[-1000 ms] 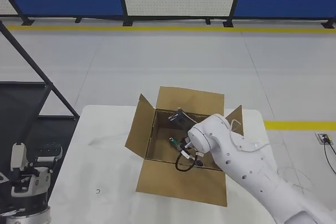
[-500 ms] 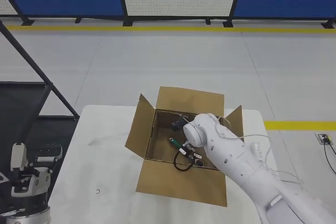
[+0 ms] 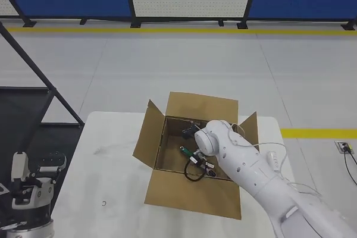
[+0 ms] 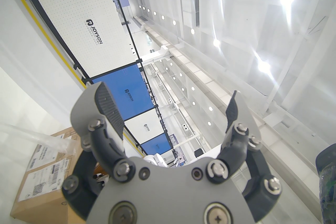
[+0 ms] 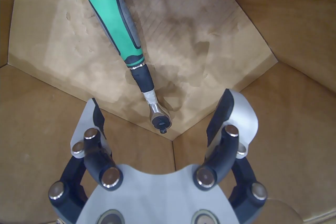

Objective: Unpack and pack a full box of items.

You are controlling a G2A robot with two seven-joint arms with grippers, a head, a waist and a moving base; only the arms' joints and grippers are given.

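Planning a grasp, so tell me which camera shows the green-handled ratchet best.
The right wrist view: the ratchet lies whole on the box floor, handle to head, unobstructed. The top view catches a green sliver beside the arm. The left wrist view faces the ceiling.

A dark logo and wordmark stand on the white wall panel (image 4: 78,22), upper left of the left wrist view, and on the blue panel (image 4: 123,93) below it. The carton's (image 4: 31,198) labels (image 4: 46,154), lower left, are illegible.

Factory hall; blue partitions (image 3: 71,7) (yellow floor tape (image 3: 166,30))
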